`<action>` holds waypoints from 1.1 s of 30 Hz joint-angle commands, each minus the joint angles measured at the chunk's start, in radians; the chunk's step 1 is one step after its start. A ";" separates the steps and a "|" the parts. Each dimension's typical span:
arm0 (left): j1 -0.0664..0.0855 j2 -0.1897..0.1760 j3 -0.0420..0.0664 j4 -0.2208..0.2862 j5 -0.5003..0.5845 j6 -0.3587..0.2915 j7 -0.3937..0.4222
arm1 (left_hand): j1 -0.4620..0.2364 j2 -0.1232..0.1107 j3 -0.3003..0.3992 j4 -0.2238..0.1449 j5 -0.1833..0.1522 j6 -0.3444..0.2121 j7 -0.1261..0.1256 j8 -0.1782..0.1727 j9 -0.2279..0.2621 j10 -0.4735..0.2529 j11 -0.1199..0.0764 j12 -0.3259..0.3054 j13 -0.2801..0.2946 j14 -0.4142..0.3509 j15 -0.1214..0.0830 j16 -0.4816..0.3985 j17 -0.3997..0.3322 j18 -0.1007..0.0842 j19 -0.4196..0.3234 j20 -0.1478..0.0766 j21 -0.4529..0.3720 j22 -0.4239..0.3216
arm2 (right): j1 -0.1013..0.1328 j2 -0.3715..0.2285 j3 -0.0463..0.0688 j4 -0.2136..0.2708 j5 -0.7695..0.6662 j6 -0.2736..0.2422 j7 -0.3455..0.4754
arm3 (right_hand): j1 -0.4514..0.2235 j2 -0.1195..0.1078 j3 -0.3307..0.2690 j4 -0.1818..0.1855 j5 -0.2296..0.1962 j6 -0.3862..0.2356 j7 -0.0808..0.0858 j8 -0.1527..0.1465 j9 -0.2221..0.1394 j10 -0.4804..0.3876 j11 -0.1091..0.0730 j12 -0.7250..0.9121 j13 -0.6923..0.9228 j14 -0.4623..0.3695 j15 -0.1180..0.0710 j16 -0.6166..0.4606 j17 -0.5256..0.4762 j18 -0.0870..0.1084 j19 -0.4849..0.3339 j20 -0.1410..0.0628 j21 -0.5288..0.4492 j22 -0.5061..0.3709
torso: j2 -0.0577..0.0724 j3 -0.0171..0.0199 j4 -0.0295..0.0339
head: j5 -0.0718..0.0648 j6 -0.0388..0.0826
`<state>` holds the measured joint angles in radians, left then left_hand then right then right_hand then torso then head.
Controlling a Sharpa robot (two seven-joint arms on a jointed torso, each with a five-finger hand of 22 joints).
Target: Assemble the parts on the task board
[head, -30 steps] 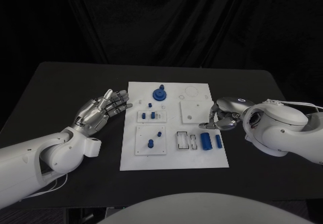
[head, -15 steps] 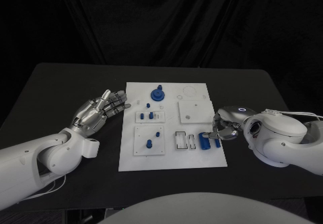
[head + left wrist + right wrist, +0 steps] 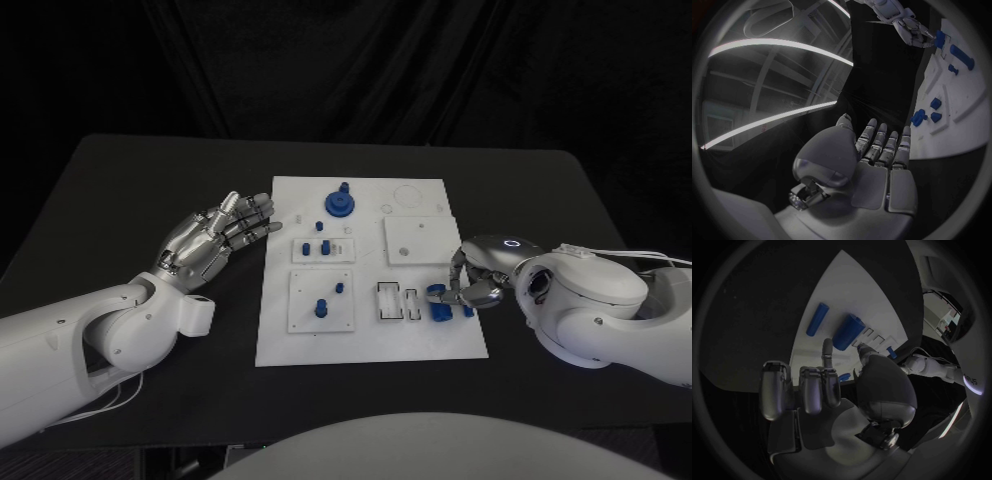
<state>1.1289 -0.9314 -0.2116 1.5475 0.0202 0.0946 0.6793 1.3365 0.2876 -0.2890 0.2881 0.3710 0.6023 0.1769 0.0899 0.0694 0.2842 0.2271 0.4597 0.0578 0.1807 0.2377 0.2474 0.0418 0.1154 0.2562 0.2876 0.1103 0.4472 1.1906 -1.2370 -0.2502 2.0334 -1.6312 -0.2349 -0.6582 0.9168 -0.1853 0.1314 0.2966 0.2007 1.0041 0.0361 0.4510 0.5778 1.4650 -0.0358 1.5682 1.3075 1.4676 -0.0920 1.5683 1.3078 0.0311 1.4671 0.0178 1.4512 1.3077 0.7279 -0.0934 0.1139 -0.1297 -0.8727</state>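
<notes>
The white task board lies mid-table. Two blue cylinders lie side by side near its right edge, a thick one and a thin one. My right hand hovers at their far ends. In the right wrist view one straight finger and the thumb flank the near end of the thick cylinder, with a thin gap showing; the other fingers are curled. The thin cylinder lies beside it. My left hand floats open left of the board, fingers spread.
A blue round piece with a peg stands at the board's far middle. Small blue pieces sit on two inset plates. White slotted holders lie just left of the cylinders. Black table surrounds the board.
My right hand has moved along the board's right edge toward the robot, from the square plate down to the blue cylinders. My left hand has stayed put.
</notes>
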 commanded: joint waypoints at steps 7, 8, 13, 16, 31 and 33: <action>-0.002 0.005 0.001 -0.002 -0.001 0.023 0.011 | 0.000 0.000 0.009 -0.001 0.005 -0.003 0.050 0.006 0.000 -0.004 0.009 -0.002 0.000 -0.005 0.003 0.005 0.001 0.004 -0.005 0.004 0.001 -0.002 | -0.012 0.015 0.000 -0.009 -0.013 -0.030 -0.025 | -0.009 0.001 0.002 0.002 -0.025 0.014 0.000 -0.006 0.005 0.106 0.007 0.003 0.263 0.103 0.004 0.002 0.263 -0.002 0.061 0.005 -0.002 0.225 | -0.001 0.0000 -0.0005 | 0.001 0.000; -0.002 0.005 0.001 -0.003 -0.001 0.024 0.011 | 0.000 0.000 0.009 -0.001 0.005 -0.003 0.050 0.006 0.000 -0.004 0.009 -0.002 0.000 -0.005 0.003 0.005 0.001 0.004 -0.005 0.004 0.001 -0.002 | -0.014 0.017 0.000 -0.010 -0.013 -0.028 -0.025 | -0.008 0.002 0.003 0.002 -0.025 0.015 0.000 -0.006 0.005 0.106 0.007 0.003 0.263 0.103 0.004 0.002 0.263 -0.002 0.061 0.005 -0.002 0.225 | -0.001 0.0001 -0.0005 | 0.002 0.000; -0.003 0.004 0.001 -0.004 -0.001 0.026 0.007 | 0.001 0.000 0.010 -0.001 0.005 -0.004 0.051 0.006 0.000 -0.004 0.011 -0.002 0.000 -0.006 0.004 0.005 0.001 0.003 -0.005 0.005 0.001 -0.003 | -0.028 0.027 0.000 -0.025 -0.013 -0.015 -0.028 | 0.028 0.019 0.025 0.000 0.038 0.023 -0.003 -0.016 0.012 0.106 0.004 0.003 0.263 0.103 0.002 0.002 0.263 0.000 0.059 0.003 -0.007 0.223 | -0.001 -0.0008 -0.0001 | 0.003 0.000; -0.004 0.004 0.001 -0.004 -0.001 0.027 0.005 | 0.001 0.000 0.011 -0.001 0.005 -0.005 0.052 0.006 0.000 -0.005 0.011 -0.002 0.000 -0.006 0.004 0.005 0.001 0.003 -0.006 0.005 0.001 -0.004 | -0.038 0.033 0.000 -0.032 -0.013 -0.006 -0.030 | 0.036 0.023 0.028 0.000 0.055 0.024 -0.003 -0.021 0.014 0.106 0.004 0.003 0.263 0.103 0.002 0.002 0.263 0.000 0.057 0.003 -0.009 0.222 | -0.001 -0.0014 0.0001 | 0.005 0.000; -0.009 0.003 0.001 -0.006 -0.001 0.032 -0.004 | 0.004 0.000 0.014 -0.003 0.007 -0.007 0.054 0.006 0.000 -0.006 0.015 -0.004 0.000 -0.008 0.007 0.005 0.001 0.001 -0.006 0.005 0.001 -0.005 | -0.084 0.064 0.000 -0.061 0.001 -0.061 -0.035 | 0.192 0.063 0.112 -0.029 0.290 0.029 -0.010 -0.044 0.035 0.106 -0.003 0.003 0.263 0.103 -0.004 0.002 0.263 0.003 0.052 -0.001 -0.020 0.218 | -0.001 -0.0011 0.0023 | 0.007 0.000; -0.010 0.002 0.001 -0.006 -0.001 0.033 -0.007 | 0.005 0.000 0.015 -0.003 0.008 -0.006 0.055 0.006 0.000 -0.006 0.015 -0.003 0.000 -0.008 0.007 0.006 0.001 0.001 -0.007 0.005 0.001 -0.005 | -0.085 0.065 0.001 -0.058 0.035 -0.096 -0.029 | 0.221 0.063 0.129 -0.037 0.341 0.039 -0.015 -0.037 0.047 0.106 -0.006 0.003 0.263 0.103 -0.007 0.002 0.263 0.003 0.052 -0.004 -0.018 0.218 | 0.000 -0.0006 0.0015 | 0.009 0.000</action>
<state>1.1211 -0.9293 -0.2115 1.5403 0.0203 0.1078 0.6708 1.3365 0.2876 -0.2807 0.2855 0.3747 0.6022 0.1769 0.0899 0.0694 0.2769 0.2343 0.4597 0.0578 0.1771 0.2413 0.2474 0.0419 0.1153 0.2526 0.2912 0.1103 0.4433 1.1146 -1.1732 -0.2434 1.9797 -1.6379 -0.2789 -0.6662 1.0682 -0.1724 0.2322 0.2832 0.5216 1.0392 0.0297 0.4066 0.6658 1.4631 -0.0337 1.5681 1.3081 1.4673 -0.0914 1.5683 1.3076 0.0313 1.4670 0.0178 1.4366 1.3075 0.7270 -0.0947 0.1154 -0.1224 -0.8727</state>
